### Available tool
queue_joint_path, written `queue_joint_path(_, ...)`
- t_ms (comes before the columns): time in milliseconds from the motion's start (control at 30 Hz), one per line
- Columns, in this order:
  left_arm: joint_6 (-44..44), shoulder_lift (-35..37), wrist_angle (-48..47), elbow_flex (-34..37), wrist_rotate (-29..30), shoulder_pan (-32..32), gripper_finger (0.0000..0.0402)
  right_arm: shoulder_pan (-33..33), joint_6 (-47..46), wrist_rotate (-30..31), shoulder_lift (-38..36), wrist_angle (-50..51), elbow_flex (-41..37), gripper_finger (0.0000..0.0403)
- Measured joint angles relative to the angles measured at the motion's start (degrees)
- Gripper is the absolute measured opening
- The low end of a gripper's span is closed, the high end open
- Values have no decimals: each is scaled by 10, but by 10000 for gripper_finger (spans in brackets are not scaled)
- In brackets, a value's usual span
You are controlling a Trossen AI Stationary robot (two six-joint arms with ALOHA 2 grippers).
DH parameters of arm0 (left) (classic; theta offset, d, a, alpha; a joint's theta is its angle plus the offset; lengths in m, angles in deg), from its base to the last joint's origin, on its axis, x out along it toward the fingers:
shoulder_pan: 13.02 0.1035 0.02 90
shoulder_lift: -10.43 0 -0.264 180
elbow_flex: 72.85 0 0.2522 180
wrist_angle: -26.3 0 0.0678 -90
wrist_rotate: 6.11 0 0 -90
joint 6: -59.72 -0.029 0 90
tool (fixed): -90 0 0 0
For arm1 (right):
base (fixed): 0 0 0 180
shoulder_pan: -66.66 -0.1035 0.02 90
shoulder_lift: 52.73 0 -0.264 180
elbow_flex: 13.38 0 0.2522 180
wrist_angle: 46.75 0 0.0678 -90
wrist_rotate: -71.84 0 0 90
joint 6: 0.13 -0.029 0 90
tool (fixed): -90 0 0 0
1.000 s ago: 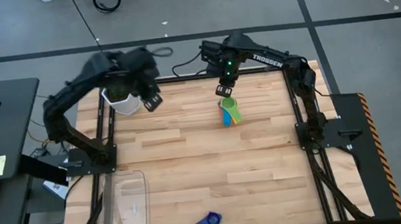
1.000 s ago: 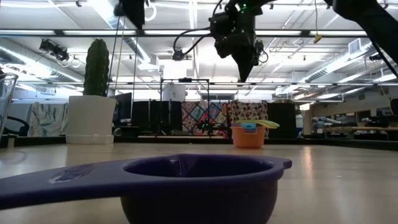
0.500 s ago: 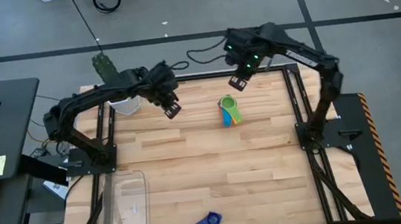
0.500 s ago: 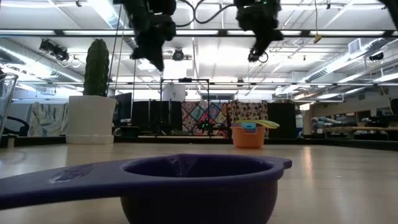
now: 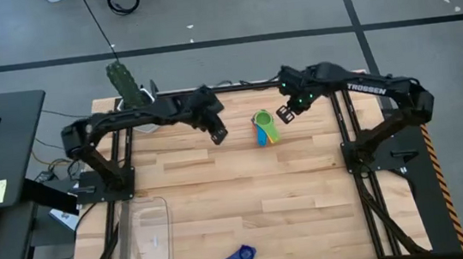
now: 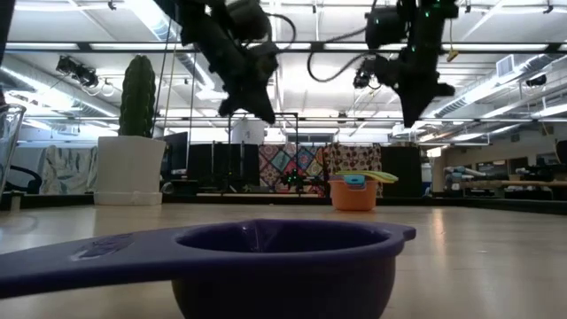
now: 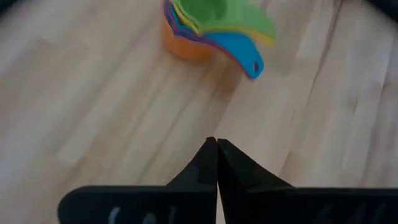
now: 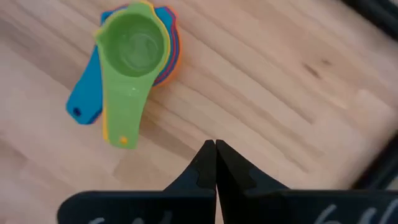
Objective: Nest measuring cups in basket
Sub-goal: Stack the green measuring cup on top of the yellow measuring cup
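A nested stack of measuring cups [image 5: 264, 129], green on top and orange at the bottom, stands on the table at the far middle; it also shows in both wrist views [image 7: 205, 28] [image 8: 132, 56]. A dark blue cup [image 5: 238, 257] lies alone at the near edge [image 6: 266, 261]. The clear basket [image 5: 148, 237] sits at the near left. My left gripper [image 5: 218, 134] hangs shut just left of the stack, above the table [image 6: 264, 113]. My right gripper [image 5: 285, 113] hangs shut just right of the stack [image 6: 412, 120]. Neither touches a cup.
A white pot with a green cactus [image 5: 128, 93] stands at the far left corner, behind my left arm. Bare wood lies between the stack and the near edge. Black frame rails [image 5: 347, 126] run along the table's sides.
My left gripper has swung from over the white pot toward the table's right and down, and is still moving, just left of the stack. My right gripper has left its place over the stack, gone right and slightly toward the near edge, rolling about its own line as it went.
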Motion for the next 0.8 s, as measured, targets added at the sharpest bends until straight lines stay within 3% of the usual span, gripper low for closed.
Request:
queue_joint_path(367,-40,-129,128,0,-2,-44,1,2,-13,-25,17,-145,-116,2)
queue_joint_path(467,-72,-161,168,0,-42,-49,1,2,-15,-25,18,-189,-141,2)
queue_joint_path(567,-77,-186,201,0,-68,-52,1,2,-15,-25,18,-199,-151,2)
queue_joint_path(800,-94,-207,215,0,-52,-54,0,1,-8,-35,26,-226,-166,2)
